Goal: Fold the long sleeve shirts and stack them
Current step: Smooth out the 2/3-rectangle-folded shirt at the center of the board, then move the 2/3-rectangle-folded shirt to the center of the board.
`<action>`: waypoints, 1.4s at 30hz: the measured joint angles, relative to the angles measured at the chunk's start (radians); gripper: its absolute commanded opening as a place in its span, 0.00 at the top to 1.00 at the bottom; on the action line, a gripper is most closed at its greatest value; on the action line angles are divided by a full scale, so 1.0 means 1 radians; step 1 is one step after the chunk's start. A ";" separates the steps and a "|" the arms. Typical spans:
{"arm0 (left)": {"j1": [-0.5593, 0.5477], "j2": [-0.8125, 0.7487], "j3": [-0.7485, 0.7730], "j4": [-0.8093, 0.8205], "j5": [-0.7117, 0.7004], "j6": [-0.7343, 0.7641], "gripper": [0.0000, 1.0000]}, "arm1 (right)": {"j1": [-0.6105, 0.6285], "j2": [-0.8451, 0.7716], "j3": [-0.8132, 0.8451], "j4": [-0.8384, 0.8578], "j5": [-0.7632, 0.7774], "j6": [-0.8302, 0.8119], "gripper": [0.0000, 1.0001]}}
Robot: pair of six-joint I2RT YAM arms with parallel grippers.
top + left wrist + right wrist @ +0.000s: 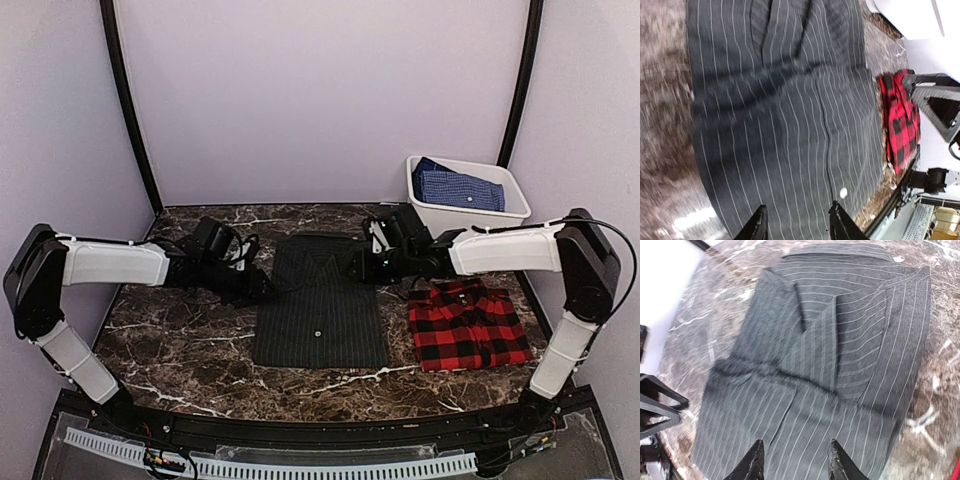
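Over on the left, the left gripper hangs low at the left edge of the pinstripe shirt, and its wrist camera shows the two dark fingers parted with nothing pinched between them, only striped cloth below, so it is released. From above that spot is dark on dark, so whether a fingertip brushes the fabric I can't say. In the middle of the marble table the charcoal shirt lies flat, folded in to a long rectangle with its collar at the far end, the panels overlapping down the centre and one pale button near the close hem. A soft crease runs across it partway down. Across to the right gripper, which hovers by the shirt's far right corner; its jaws also stand apart, empty, with pinstripes showing through the gap. Further right, the red-and-black plaid shirt sits as a neat folded square on the table, just beside the pinstripe one and not on it. At the far right corner is a white bin holding a folded blue shirt.
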 measured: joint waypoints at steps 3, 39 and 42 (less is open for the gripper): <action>-0.025 -0.061 -0.075 0.010 0.042 -0.025 0.64 | 0.034 -0.074 -0.056 -0.002 0.006 0.003 0.64; -0.087 -0.333 -0.356 -0.137 0.073 -0.100 0.68 | 0.228 -0.392 -0.540 -0.095 0.006 0.225 0.71; -0.087 -0.343 -0.360 -0.139 0.061 -0.094 0.68 | 0.228 -0.391 -0.561 -0.105 0.005 0.229 0.72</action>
